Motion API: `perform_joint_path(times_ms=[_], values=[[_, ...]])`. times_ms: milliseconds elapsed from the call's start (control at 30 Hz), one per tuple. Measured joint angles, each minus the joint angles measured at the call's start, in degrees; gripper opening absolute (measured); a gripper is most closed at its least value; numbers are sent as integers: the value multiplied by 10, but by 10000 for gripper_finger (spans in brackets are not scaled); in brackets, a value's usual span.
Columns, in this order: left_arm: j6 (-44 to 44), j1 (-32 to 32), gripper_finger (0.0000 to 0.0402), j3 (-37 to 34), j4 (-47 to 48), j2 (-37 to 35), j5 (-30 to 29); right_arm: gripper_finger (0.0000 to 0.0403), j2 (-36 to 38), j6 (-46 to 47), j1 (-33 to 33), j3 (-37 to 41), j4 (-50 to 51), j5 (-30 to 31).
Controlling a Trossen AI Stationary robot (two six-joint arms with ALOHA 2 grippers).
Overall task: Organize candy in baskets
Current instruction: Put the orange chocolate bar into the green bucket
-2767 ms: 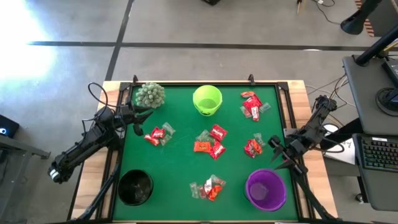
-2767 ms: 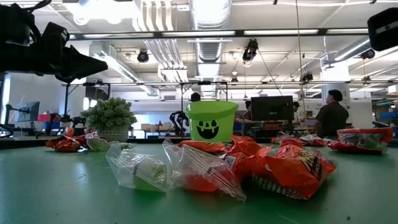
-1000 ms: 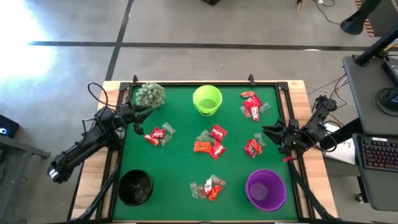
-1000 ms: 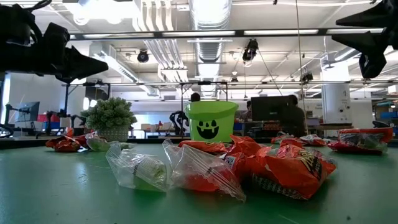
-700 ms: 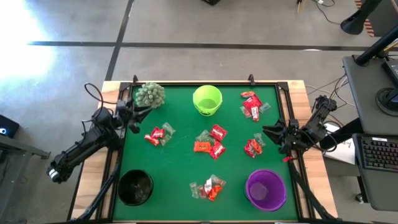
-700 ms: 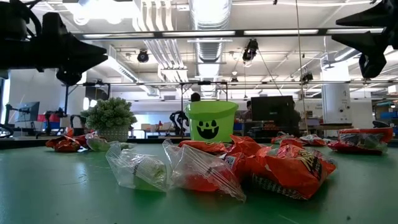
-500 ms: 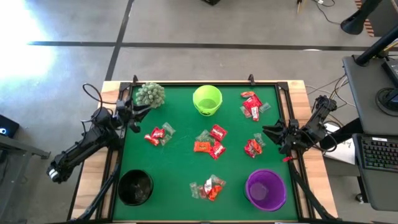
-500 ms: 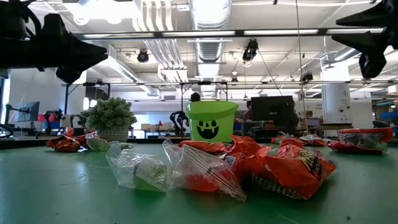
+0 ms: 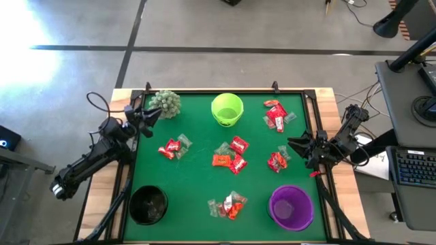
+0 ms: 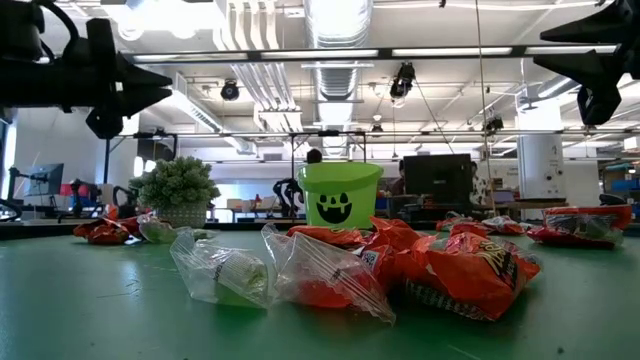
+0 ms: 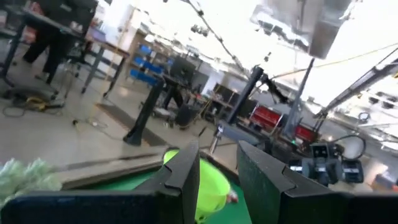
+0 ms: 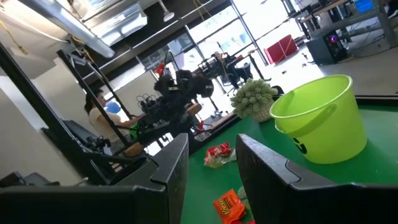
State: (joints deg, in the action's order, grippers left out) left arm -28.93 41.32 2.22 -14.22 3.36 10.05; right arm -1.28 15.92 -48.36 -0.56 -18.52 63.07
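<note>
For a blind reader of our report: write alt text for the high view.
Seen from above, a green table top holds scattered clusters of small red, orange and clear wrapped candies among three round plastic baskets: lime green, black and purple. A spiky pale-green ball plant sits in one corner. The left gripper and right gripper hover at opposite edges, jaws open and empty.
</note>
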Motion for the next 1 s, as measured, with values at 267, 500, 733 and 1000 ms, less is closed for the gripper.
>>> perform_joint_path(times_ms=[267, 500, 733, 1000], values=[[-14, 0, 89, 0, -8, 1, 24, 128, 0, 1, 0, 0, 0, 0], [-23, 0, 89, 0, -8, 2, 25, 128, 0, -40, 0, 0, 0, -4], [-71, 0, 89, 0, -8, 2, 25, 128, 0, -80, 0, 0, 1, 0], [-78, 0, 89, 0, -8, 9, 24, 128, 0, -38, 0, 0, 0, -3]])
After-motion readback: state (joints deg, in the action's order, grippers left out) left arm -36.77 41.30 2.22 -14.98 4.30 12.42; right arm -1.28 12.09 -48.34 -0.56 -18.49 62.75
